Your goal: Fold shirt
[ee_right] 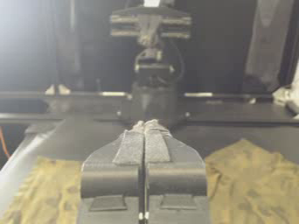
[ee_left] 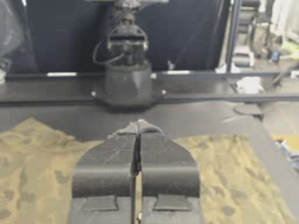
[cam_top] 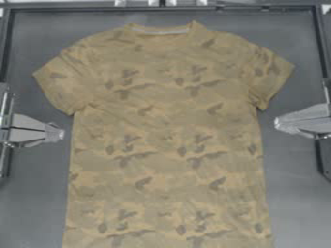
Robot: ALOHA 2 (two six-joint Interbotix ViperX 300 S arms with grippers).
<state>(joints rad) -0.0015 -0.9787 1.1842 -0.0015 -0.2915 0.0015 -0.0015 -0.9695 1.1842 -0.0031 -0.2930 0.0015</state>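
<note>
Lying flat and spread out on the dark worktop (cam_top: 38, 203) is the shirt (cam_top: 165, 140), a mustard-tan short-sleeved tee w/ brownish-grey blotches; pale collar band (cam_top: 159, 30) sits near the far edge in the top view, hem runs off the near edge, both sleeves fanned out to the sides; cloth takes up most of the middle of the worktop.

L gripper (cam_top: 59, 131) waits at the left side, just beside the shirt's left edge below the sleeve, tip close to the cloth but not on it as far as the top view shows; its fingers (ee_left: 105, 162) are pressed together, only a thin seam between them, nothing in them. R gripper (cam_top: 278, 123) sits at the right side, near the other edge below the right sleeve, apart from the fabric; its fingers (ee_right: 175, 175) are likewise closed tight, holding nothing.

Each wrist view looks across the shirt to the opposite arm at the far side.
</note>
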